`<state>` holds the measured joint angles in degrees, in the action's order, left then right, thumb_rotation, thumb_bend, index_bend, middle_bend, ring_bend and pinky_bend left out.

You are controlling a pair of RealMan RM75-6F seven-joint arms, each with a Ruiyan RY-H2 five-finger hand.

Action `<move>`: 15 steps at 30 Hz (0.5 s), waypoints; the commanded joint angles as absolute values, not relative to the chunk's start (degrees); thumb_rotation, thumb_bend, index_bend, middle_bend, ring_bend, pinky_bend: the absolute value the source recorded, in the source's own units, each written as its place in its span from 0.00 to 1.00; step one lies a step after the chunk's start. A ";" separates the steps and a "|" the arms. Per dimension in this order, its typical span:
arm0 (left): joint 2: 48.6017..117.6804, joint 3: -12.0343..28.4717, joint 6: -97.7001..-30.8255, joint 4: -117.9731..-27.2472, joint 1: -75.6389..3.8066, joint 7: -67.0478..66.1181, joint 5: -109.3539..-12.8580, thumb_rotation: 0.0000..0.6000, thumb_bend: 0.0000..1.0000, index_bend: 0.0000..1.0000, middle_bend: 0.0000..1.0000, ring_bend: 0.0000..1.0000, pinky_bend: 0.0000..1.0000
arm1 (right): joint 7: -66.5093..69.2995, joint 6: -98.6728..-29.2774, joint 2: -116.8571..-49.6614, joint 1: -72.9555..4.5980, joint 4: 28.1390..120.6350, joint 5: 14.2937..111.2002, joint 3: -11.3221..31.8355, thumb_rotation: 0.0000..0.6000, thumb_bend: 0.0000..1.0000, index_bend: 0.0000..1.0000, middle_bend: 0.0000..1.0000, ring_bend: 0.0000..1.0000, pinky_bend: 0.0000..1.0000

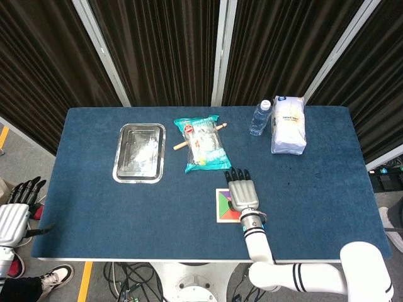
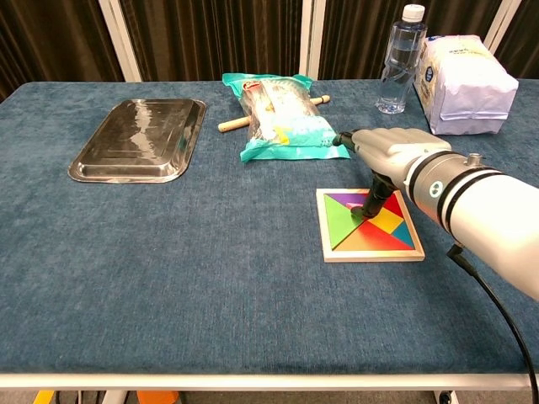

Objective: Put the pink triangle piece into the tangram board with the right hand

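Pressing a dark fingertip onto the tangram board (image 2: pixel 370 250), the right robot hand (image 2: pixel 383 151) grips nothing; package labels unreadable.

The square wooden tangram board (image 2: pixel 370 225) lies at the near middle of the blue cloth-covered table (image 2: pixel 202 278). Behind it lies a teal snack bag (image 2: pixel 282 118) on a wooden rolling pin (image 2: pixel 232 124). Far left sits a rectangular metal tray (image 2: pixel 139 139). Behind-right stand a clear plastic water bottle (image 2: pixel 399 61) and, beside it, a white paper bag (image 2: pixel 465 74).

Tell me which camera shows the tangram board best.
The chest view: the tangram board shows nearly whole, coloured pieces visible, right hand over its far edge. In the head view that hand covers most of it, leaving the left strip.
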<state>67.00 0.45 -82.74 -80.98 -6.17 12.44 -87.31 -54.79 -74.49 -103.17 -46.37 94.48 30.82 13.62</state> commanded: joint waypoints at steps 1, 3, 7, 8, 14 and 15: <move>67.03 0.47 -82.78 -80.96 -6.17 12.43 -87.34 1.00 0.00 0.00 0.00 0.00 0.00 | -54.68 -74.60 -103.00 -46.28 94.44 30.75 13.65 1.00 0.22 0.00 0.00 0.00 0.00; 67.03 0.45 -82.79 -80.98 -6.16 12.39 -87.36 1.00 0.00 0.00 0.00 0.00 0.00 | -54.59 -74.56 -102.87 -46.19 94.49 30.64 13.59 1.00 0.22 0.00 0.00 0.00 0.00; 67.02 0.53 -82.74 -81.10 -6.25 12.22 -87.35 1.00 0.00 0.00 0.00 0.00 0.00 | -53.67 -74.75 -102.42 -46.03 95.34 31.65 13.78 1.00 0.22 0.00 0.00 0.00 0.00; 66.92 0.54 -82.79 -81.22 -6.25 12.17 -87.39 1.00 0.00 0.00 0.00 0.00 0.00 | -53.18 -75.04 -102.10 -45.88 95.91 32.40 13.84 1.00 0.22 0.00 0.00 0.00 0.00; 66.53 0.62 -83.20 -82.07 -6.19 11.58 -87.56 1.00 0.00 0.00 0.00 0.00 0.00 | -50.45 -77.88 -96.63 -43.21 103.45 37.09 12.75 1.00 0.22 0.00 0.00 0.00 0.00; 66.50 0.65 -83.18 -82.22 -6.22 11.39 -87.54 1.00 0.00 0.00 0.00 0.00 0.00 | -49.63 -78.68 -94.93 -42.25 105.20 38.65 12.04 1.00 0.22 0.00 0.00 0.00 0.00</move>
<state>66.53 0.63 -83.18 -82.15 -6.21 11.45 -87.55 -51.44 -76.92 -98.41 -44.23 101.42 35.59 13.24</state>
